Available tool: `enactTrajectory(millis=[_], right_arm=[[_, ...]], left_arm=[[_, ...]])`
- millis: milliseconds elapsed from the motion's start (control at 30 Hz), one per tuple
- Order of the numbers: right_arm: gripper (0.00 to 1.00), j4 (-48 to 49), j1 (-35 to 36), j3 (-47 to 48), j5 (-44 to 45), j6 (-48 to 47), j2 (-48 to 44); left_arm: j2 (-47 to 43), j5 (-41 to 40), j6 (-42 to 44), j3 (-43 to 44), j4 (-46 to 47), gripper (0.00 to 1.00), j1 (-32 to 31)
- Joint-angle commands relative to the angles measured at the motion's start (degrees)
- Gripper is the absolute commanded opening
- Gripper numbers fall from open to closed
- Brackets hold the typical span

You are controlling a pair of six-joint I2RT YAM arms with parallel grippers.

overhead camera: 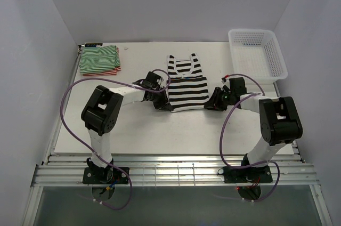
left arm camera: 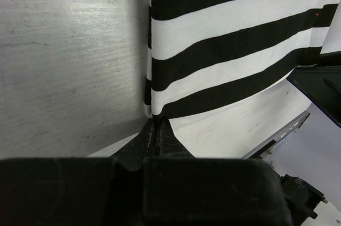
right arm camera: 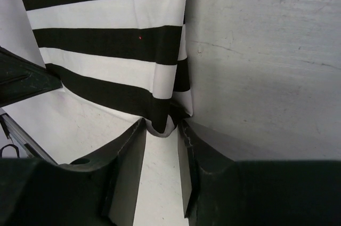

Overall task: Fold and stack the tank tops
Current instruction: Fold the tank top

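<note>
Pinching the near-left hem corner of the black-and-white tank top [overhead camera: 186, 85], the left claw [left arm camera: 155, 130] has its jaws pressed together, and the cloth's edge runs straight into the seam between them. The right claw [right arm camera: 161, 130] stands at the opposite hem corner with its jaws apart. The corner's tip sits in the gap between the two fingers [right arm camera: 133, 154], so nothing is gripped there yet.

From either claw the top spreads forward and inward. The hem is right at the fingertips, the stripes run crosswise between the two claws, and the straps lie at the far end, well beyond them. Its long axis points straight away from both claws, and the hem is the line joining them. Neither arm is nearer; each sits at its own corner, level with the other.

This looks like the first fold of this top. Once the right jaws close on their corner, both claws would probably carry the hem up and forward along the long axis toward the straps, keeping level so the fold lands square. If the right corner slips out, the hem would drag askew.

Well off to the left of the left claw and beyond it, the green-and-white tank top [overhead camera: 99, 57] lies folded on the red-and-white tank top [overhead camera: 101, 71], so those two look done. A white lattice basket [overhead camera: 277, 58] sits beyond the right claw, to its right.
</note>
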Motion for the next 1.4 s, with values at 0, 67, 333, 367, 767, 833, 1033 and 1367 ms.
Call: enactTrajectory(millis=[0,67,333,367,767,833,1033,1367], right_arm=[[0.36,-1.5,0.1,0.5,5.3,-1.1,2.2],[0.36,-1.6,0.0,1.2,6.5,-1.3,2.5],[0.08,-4.4,0.0,1.5,2.9,-3.1,-0.3],[0.08,-5.2,0.0,0.4,2.1,-3.1,-1.5],[0.08,-23.0,0.0,-5.4,-2.8,-1.9,-23.3],[0.08,-26.1,0.0,-3.3,-3.0,-1.9,-25.8],[0.08,-31.5,-0.6,3.0,-5.4,-1.2,-27.8],[0.08,-32.0,-2.1,14.1,-13.6,-1.9,-19.4]], left_arm=[[1.7,-4.3,0.9,0.2,-2.0,0.00,-0.4],[1.8,-4.5,0.9,0.5,-2.1,0.00,-0.4],[-1.4,-2.1,0.6,-0.9,-2.3,0.00,-0.4],[-2.4,-0.9,0.6,-1.5,-2.3,0.00,-0.5],[-19.6,6.1,-0.8,-7.4,-10.8,0.00,-1.2],[-21.6,6.1,-0.8,-6.5,-12.7,0.00,-1.2],[-23.7,5.2,-0.1,-0.5,-18.4,0.00,-0.9],[-19.4,5.8,0.7,7.6,-17.7,0.00,3.7]])
